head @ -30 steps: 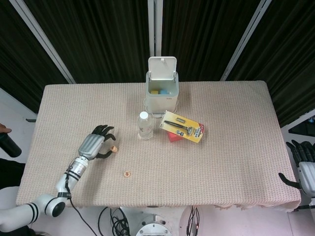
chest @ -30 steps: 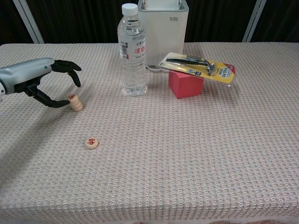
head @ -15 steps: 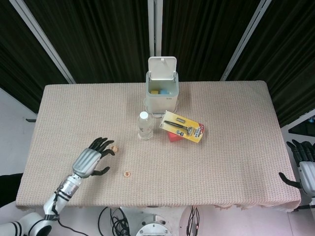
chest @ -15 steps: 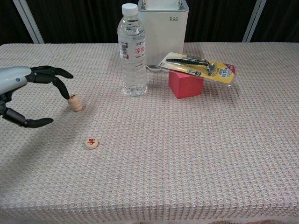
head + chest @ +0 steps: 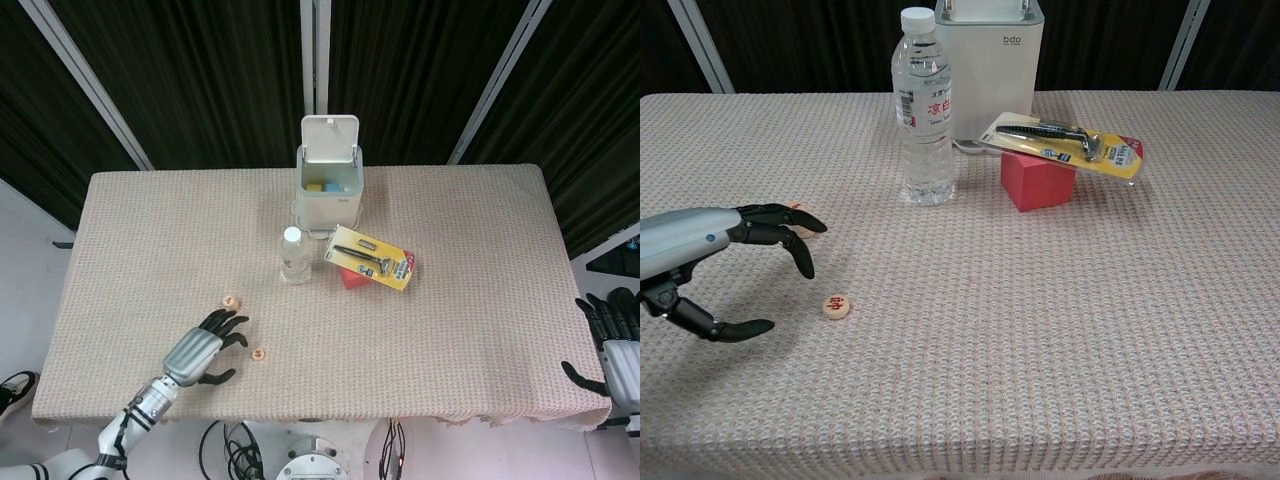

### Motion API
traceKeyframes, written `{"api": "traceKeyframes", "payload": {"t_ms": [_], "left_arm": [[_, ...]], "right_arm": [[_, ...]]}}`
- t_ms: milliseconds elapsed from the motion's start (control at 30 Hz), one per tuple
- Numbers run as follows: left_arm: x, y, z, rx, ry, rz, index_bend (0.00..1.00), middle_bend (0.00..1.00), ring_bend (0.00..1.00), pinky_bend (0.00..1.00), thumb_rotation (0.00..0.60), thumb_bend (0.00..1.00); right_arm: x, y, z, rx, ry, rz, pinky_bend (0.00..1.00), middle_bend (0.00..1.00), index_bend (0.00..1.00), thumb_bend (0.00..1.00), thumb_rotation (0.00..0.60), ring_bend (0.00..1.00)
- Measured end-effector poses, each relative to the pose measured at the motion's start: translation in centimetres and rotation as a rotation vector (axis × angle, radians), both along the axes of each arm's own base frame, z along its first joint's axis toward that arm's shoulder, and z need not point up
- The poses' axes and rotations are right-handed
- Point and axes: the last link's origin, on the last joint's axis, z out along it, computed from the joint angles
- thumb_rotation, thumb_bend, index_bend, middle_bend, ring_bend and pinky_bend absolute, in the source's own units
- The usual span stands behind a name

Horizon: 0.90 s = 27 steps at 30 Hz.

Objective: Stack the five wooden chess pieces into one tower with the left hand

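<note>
A short stack of round wooden chess pieces (image 5: 232, 300) stands left of the table's middle; in the chest view only its top (image 5: 796, 207) peeks out behind my left hand's fingers. A single wooden piece (image 5: 258, 353) (image 5: 837, 306) with a red character lies flat nearer the front edge. My left hand (image 5: 203, 355) (image 5: 710, 262) hovers open just left of that single piece, fingers spread, thumb low, holding nothing. My right hand (image 5: 612, 345) rests off the table's right edge, fingers apart and empty.
A clear water bottle (image 5: 925, 108) stands behind the pieces. A white bin (image 5: 329, 182) sits at the back centre. A razor in yellow packaging (image 5: 1068, 142) leans on a red block (image 5: 1037, 182) to the right.
My left hand has left the stack and moved toward the front edge, now beside the single piece. The stack stays standing where it was.
</note>
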Motion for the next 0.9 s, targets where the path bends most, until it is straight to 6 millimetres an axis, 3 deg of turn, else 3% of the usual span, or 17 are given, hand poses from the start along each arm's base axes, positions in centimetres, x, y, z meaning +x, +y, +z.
{"api": "traceKeyframes", "payload": {"t_ms": [467, 900], "left_arm": [[1.4, 0.3, -2.9, 0.053, 0.004, -0.134, 0.35, 0.09, 0.0, 0.0, 0.6, 0.27], [1.4, 1.4, -4.4, 0.048, 0.026, -0.119, 0.36, 0.09, 0.0, 0.0, 0.6, 0.27]], "right_arm": [[-0.2, 0.0, -0.1, 0.001, -0.001, -0.009, 0.0, 0.0, 0.0, 0.18, 0.6, 0.0], [-0.4, 0.0, 0.2, -0.006, -0.003, -0.016, 0.0, 0.0, 0.0, 0.18, 0.6, 0.0]]}}
